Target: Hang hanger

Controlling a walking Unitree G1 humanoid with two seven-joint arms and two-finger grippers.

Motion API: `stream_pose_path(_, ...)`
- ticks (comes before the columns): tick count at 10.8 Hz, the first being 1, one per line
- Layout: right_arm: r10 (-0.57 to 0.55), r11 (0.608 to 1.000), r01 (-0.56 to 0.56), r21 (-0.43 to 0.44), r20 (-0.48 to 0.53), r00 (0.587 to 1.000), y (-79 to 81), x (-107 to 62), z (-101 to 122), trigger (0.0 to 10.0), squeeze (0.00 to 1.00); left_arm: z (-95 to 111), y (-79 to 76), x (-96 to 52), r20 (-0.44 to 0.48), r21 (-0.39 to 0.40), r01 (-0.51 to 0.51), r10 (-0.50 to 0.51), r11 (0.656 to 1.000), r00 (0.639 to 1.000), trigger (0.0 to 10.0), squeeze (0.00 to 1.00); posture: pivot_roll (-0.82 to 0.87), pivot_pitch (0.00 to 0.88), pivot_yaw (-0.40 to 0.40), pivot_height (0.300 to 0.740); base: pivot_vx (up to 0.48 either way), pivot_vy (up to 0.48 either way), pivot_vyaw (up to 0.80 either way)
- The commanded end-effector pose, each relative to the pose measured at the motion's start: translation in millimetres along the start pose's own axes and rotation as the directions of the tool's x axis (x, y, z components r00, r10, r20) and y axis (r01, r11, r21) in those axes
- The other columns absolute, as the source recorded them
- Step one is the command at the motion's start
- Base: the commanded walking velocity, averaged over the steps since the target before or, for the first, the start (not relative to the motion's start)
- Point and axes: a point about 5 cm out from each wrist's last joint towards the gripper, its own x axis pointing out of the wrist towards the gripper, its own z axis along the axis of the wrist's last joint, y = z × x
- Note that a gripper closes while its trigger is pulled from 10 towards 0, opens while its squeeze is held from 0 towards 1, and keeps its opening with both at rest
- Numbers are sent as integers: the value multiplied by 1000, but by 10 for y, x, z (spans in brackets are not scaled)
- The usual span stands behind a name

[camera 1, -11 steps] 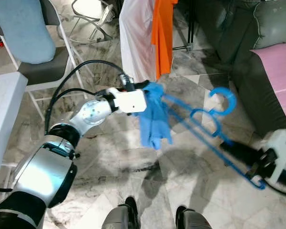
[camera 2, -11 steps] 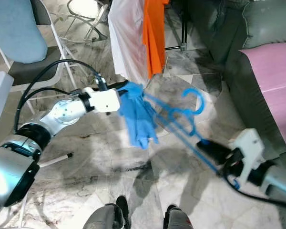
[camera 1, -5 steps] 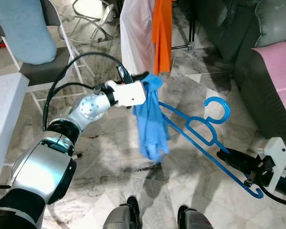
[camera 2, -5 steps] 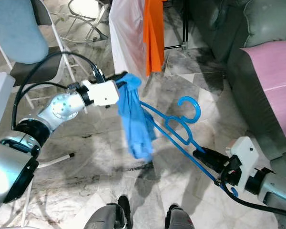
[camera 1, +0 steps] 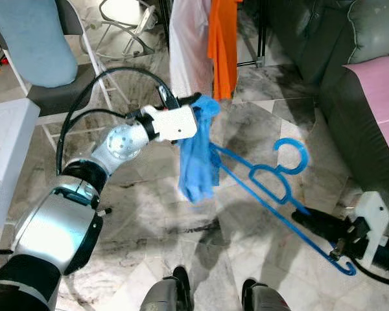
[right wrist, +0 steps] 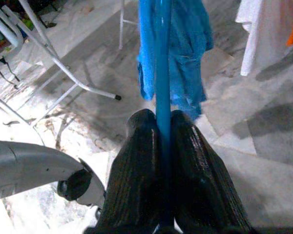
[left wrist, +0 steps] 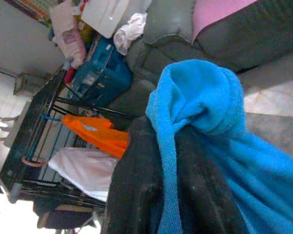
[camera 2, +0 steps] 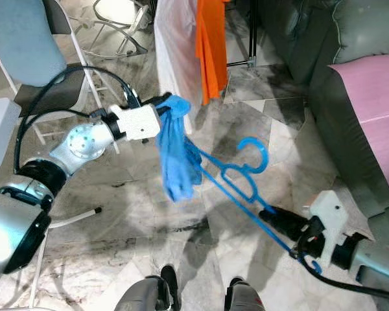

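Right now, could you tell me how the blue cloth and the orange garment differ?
The blue cloth is clamped in the left gripper, bunched; the orange garment hangs flat from the clothes rack. The blue cloth drapes against the blue plastic hanger. Both dangle above the floor.

It was a lived-in home: a grey-veined marble tile floor (camera 1: 149, 214), a dark grey-green upholstered sofa (camera 1: 330, 58) with a pink cover (camera 1: 379, 97), a folding metal chair (camera 1: 58, 91), and orange and white garments (camera 1: 207, 39) hanging from a black rack.
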Motion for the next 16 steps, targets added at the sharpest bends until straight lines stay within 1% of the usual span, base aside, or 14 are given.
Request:
stream_pose_path(1,54,998,-54,16,-4,999,77,21,-27,10000,0,-18,127,-49,2,5,-39,39,999,999,10000,0,-133,269,172,740,0,0,0)
stream_pose_path(3,62,997,-62,43,-9,998,85,79,-94,10000,0,74,145,-12,70,-11,-42,43,999,997,10000,0,-129,270,175,740,0,0,0)
stream_pose_path(4,48,997,-47,60,-9,999,62,146,-153,10000,0,140,157,15,117,-18,-44,46,999,992,10000,0,-125,270,174,740,0,0,0)
stream_pose_path(6,26,995,-25,93,-7,1000,43,237,-255,10000,0,221,246,32,175,-35,-75,80,997,981,10000,0,-116,270,172,740,0,0,0)
stream_pose_path(7,-10,993,11,116,-6,1000,11,265,-327,10000,0,249,307,26,196,-44,-100,106,994,975,10000,0,-106,268,170,740,0,0,0)
stream_pose_path(8,-36,991,37,129,-10,999,-19,274,-379,10000,0,262,335,18,209,-47,-108,115,993,971,10000,0,-101,267,170,740,0,0,0)
stream_pose_path(10,-150,978,150,145,-13,989,-152,274,-481,10000,0,249,361,-29,219,-68,-123,135,990,966,10000,0,-98,265,170,740,0,0,0)
stream_pose_path(11,-227,964,228,140,-23,974,-250,254,-499,10000,0,229,324,-43,213,-79,-115,130,990,968,10000,0,-99,264,165,740,0,0,0)
stream_pose_path(12,-319,937,320,139,-29,947,-372,205,-510,10000,0,226,266,-43,216,-89,-104,121,991,969,10000,0,-101,263,163,740,0,0,0)
stream_pose_path(13,-329,934,326,146,-2,944,-392,194,-460,10000,0,230,211,-35,221,-104,-95,116,990,968,10000,0,-104,263,162,740,0,0,0)
stream_pose_path(14,-315,940,311,137,7,949,-379,208,-445,10000,0,234,171,-29,224,-113,-84,108,990,969,10000,0,-107,263,161,740,0,0,0)
stream_pose_path(16,-274,953,270,137,11,962,-322,262,-449,10000,0,273,1,4,249,-147,-53,89,988,965,10000,0,-110,265,160,740,0,0,0)
